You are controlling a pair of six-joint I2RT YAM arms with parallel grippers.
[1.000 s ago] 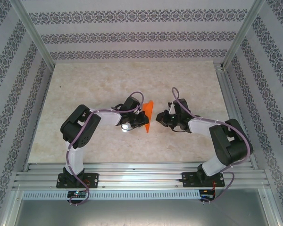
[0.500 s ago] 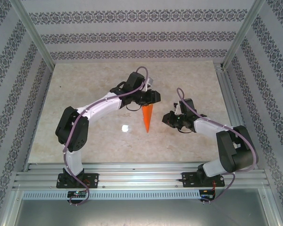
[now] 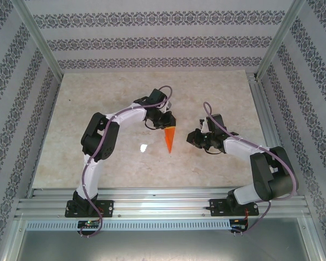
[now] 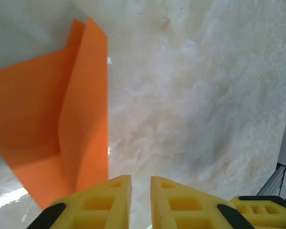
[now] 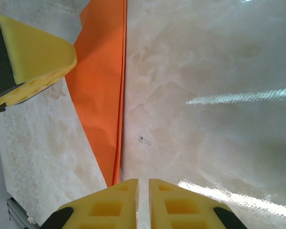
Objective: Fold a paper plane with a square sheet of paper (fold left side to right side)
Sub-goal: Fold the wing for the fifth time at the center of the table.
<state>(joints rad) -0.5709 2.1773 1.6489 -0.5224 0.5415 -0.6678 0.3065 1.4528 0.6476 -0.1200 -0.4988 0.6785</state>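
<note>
The square sheet of paper (image 3: 170, 140) is bright orange and folded into a narrow wedge. It lies flat mid-table with its tip toward the arm bases. My left gripper (image 3: 167, 120) sits at the wedge's wide far end. In the left wrist view the paper (image 4: 62, 124) lies left of my left gripper (image 4: 140, 183), whose jaws are nearly together with nothing between them. My right gripper (image 3: 194, 137) rests just right of the wedge, apart from it. In the right wrist view the layered paper (image 5: 102, 86) runs left of my right gripper (image 5: 143, 183), shut and empty.
The pale marble table (image 3: 114, 98) is bounded by aluminium rails at the right (image 3: 263, 119) and near edge (image 3: 163, 196), with patterned walls behind. A yellow finger of the left gripper (image 5: 33, 52) shows at the upper left of the right wrist view.
The paper stayed a narrow wedge. The left arm swung from the paper's left to its far end. The right gripper backed slightly right, then stayed.
</note>
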